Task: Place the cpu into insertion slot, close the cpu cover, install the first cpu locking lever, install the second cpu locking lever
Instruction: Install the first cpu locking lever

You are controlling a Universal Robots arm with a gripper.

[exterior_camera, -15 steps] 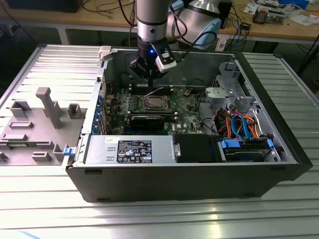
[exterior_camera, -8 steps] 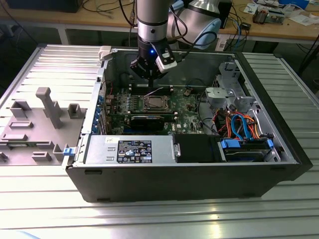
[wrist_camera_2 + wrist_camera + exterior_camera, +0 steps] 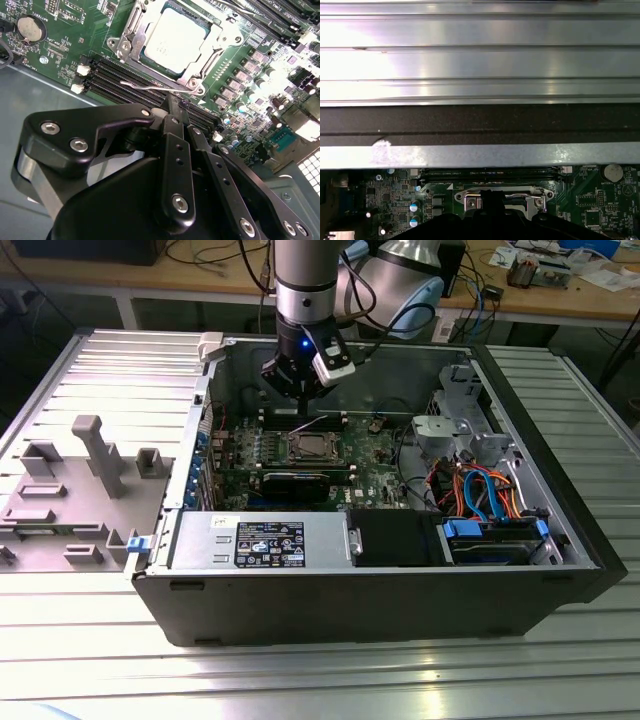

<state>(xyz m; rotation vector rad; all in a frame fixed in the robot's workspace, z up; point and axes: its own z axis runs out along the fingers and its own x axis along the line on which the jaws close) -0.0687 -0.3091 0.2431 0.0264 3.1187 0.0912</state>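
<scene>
The cpu [image 3: 175, 37] lies flat in the insertion slot [image 3: 117, 46], its silver-grey top showing. The cpu cover [image 3: 131, 35] is down over it, framing the chip. One thin wire locking lever [image 3: 145, 86] sticks out along the socket's side, by the black memory slots, and its inner end runs right up to my fingertips. A second lever [image 3: 250, 11] lies along the opposite side. My gripper [image 3: 172, 102] is shut, its tips together at the first lever; it holds nothing. In the exterior view my gripper [image 3: 298, 395] hangs just behind the socket [image 3: 310, 448].
The open computer case [image 3: 400, 590] lies on a ribbed metal table. A coin battery [image 3: 31, 29] sits on the green motherboard. A power supply [image 3: 260, 540] and a drive bay with blue and orange cables [image 3: 490, 500] fill the near side. A grey fixture [image 3: 90, 450] stands at the exterior view's left.
</scene>
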